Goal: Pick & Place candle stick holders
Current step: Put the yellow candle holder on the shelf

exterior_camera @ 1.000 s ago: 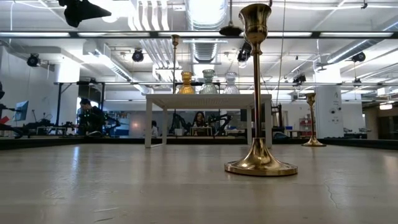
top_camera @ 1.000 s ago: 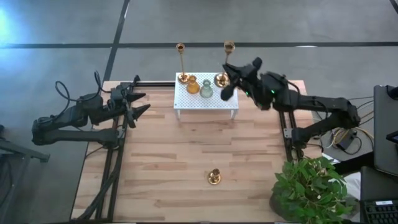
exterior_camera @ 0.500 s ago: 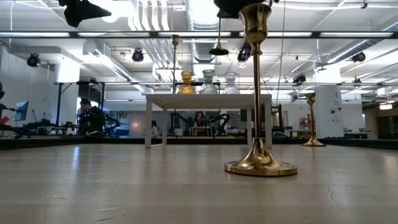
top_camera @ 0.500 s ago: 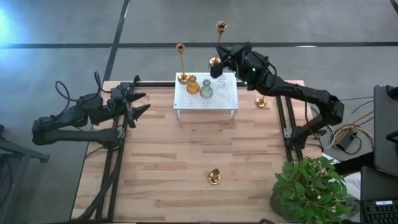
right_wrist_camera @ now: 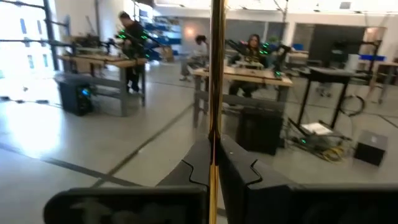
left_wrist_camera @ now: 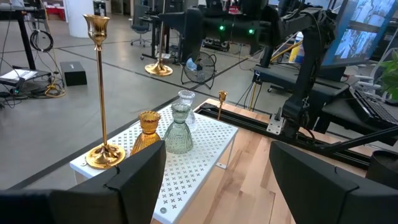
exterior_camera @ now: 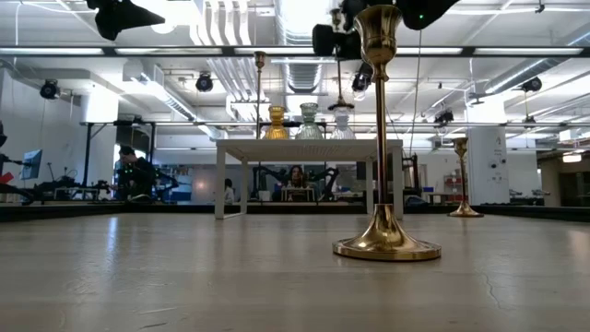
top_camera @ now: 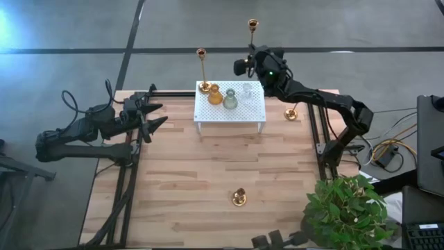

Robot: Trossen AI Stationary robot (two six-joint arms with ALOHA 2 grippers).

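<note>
The right gripper (top_camera: 258,61) is raised beyond the far right corner of the white rack (top_camera: 229,111), its fingers (right_wrist_camera: 200,163) closed on the thin stem of a tall brass stick (top_camera: 253,28), which stands upright above them. A second tall stick (top_camera: 202,69) stands on the rack's far left corner, well to the side of those fingers. Between the two sticks, on the rack, sit a short amber glass holder (top_camera: 214,95), a grey-green glass holder (top_camera: 229,100) and a clear glass holder (top_camera: 247,92), the clear one nearest the fingers and just below them. Two more brass holders stand on the tabletop (top_camera: 180,187): one (top_camera: 291,113) beside the rack near the right arm, one (top_camera: 238,198) at the near edge. A plant (top_camera: 345,208) stands at the near right corner.

The left gripper (top_camera: 154,114) waits over the left edge, fingers spread wide and holding nothing.

Half a second ago the held stick was higher and closer to the rack; it has since come down and moved farther back.
</note>
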